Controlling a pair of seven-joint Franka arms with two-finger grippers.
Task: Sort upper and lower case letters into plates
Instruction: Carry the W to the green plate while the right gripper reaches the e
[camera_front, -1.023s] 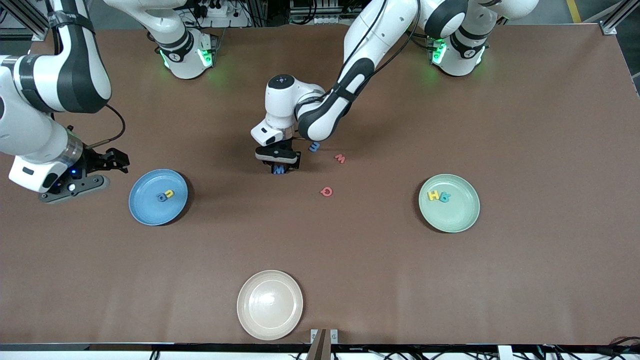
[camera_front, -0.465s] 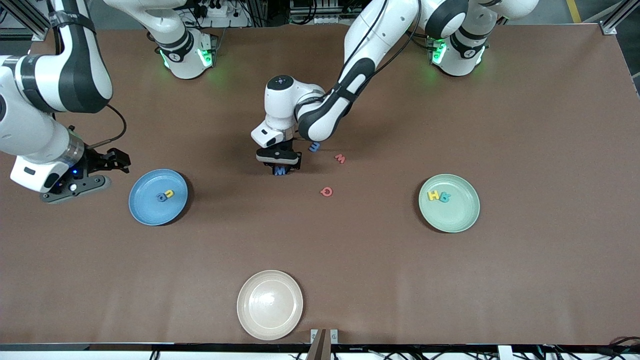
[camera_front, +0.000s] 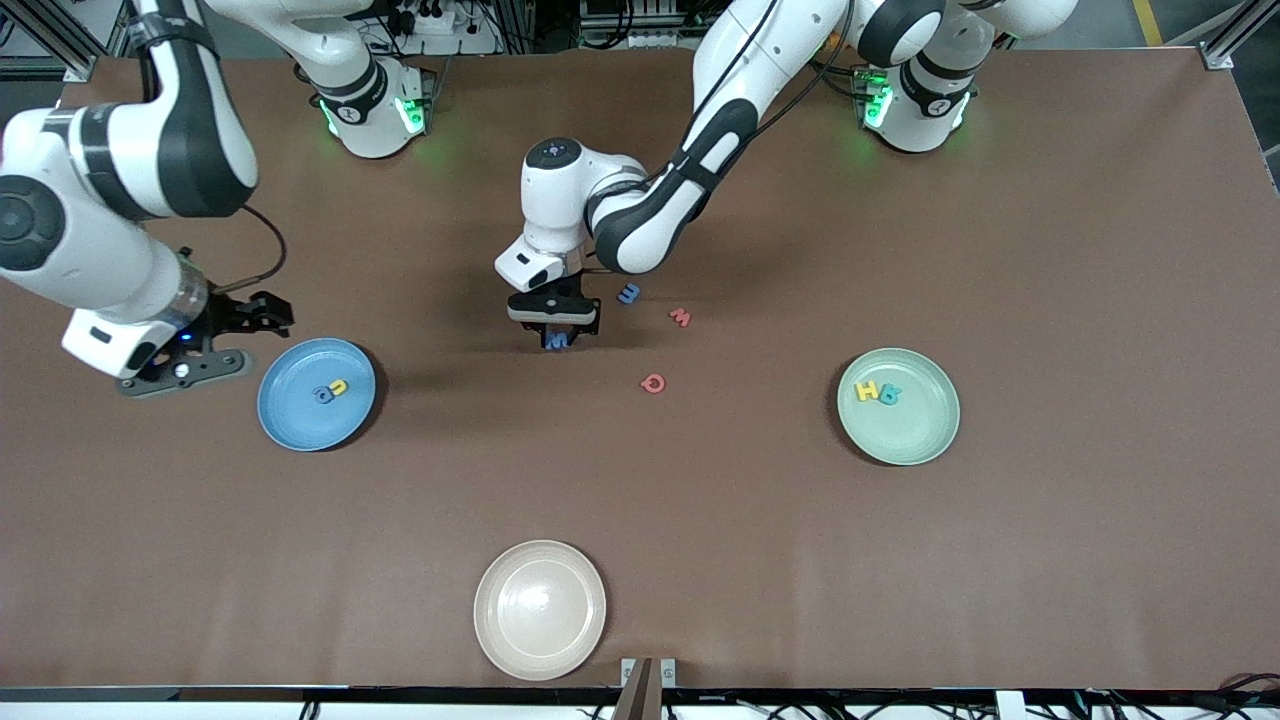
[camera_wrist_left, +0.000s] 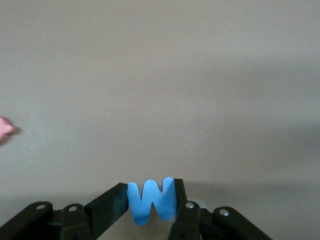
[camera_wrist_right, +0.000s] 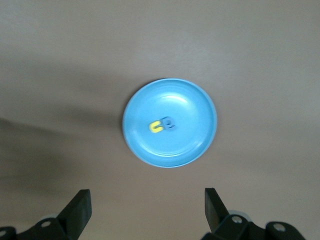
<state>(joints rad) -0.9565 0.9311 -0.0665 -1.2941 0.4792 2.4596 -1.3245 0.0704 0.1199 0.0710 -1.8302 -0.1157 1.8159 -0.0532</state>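
Brown table (camera_front: 1050, 560). Left gripper (camera_front: 556, 336) over table between blue plate (camera_front: 300, 425) and green plate (camera_front: 915, 440), pinching blue letter W (camera_wrist_left: 151, 200). Right gripper (camera_front: 262, 312) beside blue plate, fingers spread, moving.

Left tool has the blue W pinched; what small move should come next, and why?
Probably lift it straight up. The left tool is shut on the blue W, low over the table. The green plate already holds capitals, so it looks like the destination. The right tool moves open beside the blue plate.
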